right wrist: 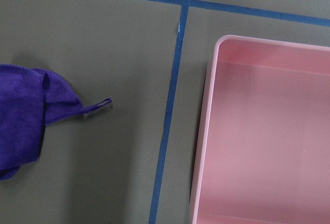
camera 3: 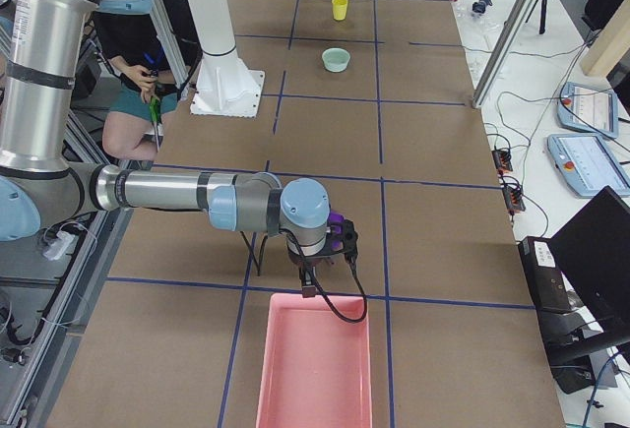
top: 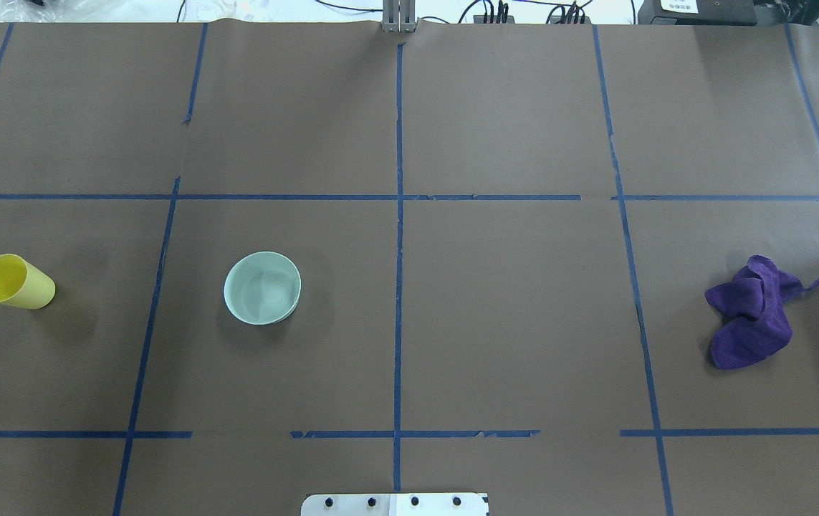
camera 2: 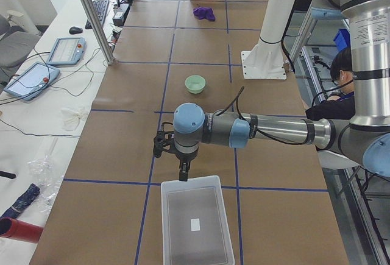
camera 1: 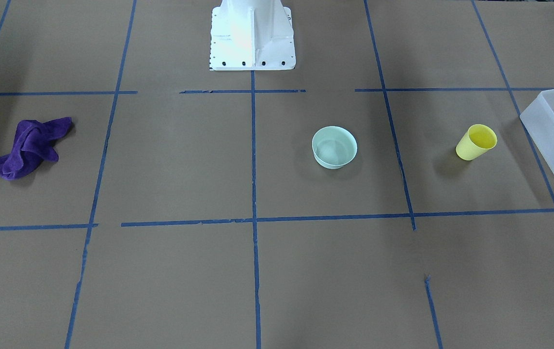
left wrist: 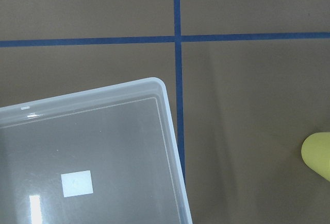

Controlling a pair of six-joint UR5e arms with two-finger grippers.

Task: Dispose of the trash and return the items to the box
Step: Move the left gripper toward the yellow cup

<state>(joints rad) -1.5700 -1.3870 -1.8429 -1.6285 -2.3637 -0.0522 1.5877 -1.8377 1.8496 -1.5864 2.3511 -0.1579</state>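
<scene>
The yellow cup [camera 1: 475, 142] stands upright on the brown paper, a short way from the frosted-white box [camera 1: 553, 131]. It also shows in the overhead view [top: 13, 282] and at the right edge of the left wrist view [left wrist: 317, 154]. The mint-green bowl [camera 1: 334, 147] sits upright near the table's middle [top: 262, 287]. The box is empty [left wrist: 170, 126]. My left gripper [camera 2: 182, 169] hangs over the box's near corner; I cannot tell if it is open or shut. My right gripper [camera 3: 311, 278] hangs between the purple cloth and a pink bin; I cannot tell its state either.
A crumpled purple cloth [top: 753, 312] lies at the robot's right end, next to an empty pink bin [right wrist: 206, 131]. The white robot base [camera 1: 252, 43] stands at the table's middle edge. A seated person [camera 2: 344, 70] is behind the robot.
</scene>
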